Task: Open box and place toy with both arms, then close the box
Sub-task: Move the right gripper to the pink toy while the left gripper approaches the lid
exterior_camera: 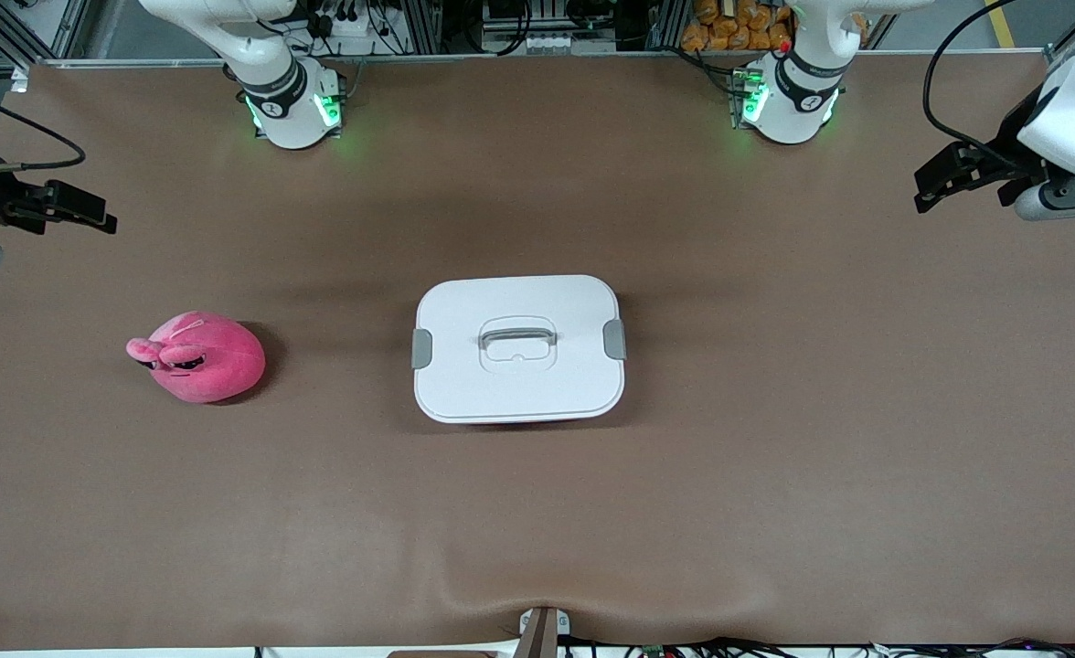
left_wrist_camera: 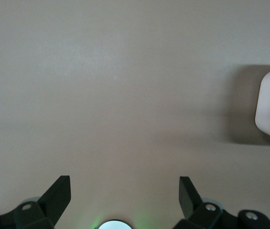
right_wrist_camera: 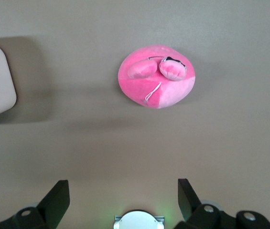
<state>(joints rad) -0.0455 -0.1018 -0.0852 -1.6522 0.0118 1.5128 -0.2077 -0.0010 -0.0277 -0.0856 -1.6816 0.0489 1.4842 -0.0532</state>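
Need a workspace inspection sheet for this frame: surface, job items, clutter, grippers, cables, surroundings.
Surface: brown table cover, one ripple at the edge nearest the front camera.
Box: box mid-table, white lid on, grey handle flat, both grey side clips in place.
Toy: pink plush toy on the table, beside the box toward the right arm's end, apart from it.
Clutter: nothing seen on the table.
Grippers: left gripper open over bare table at its arm's end; right gripper open, over table near the toy. Neither holds anything.
Cables: black cable looping to the left arm's wrist; another at the right arm's.
Surroundings: framing and orange items above the table's top edge.
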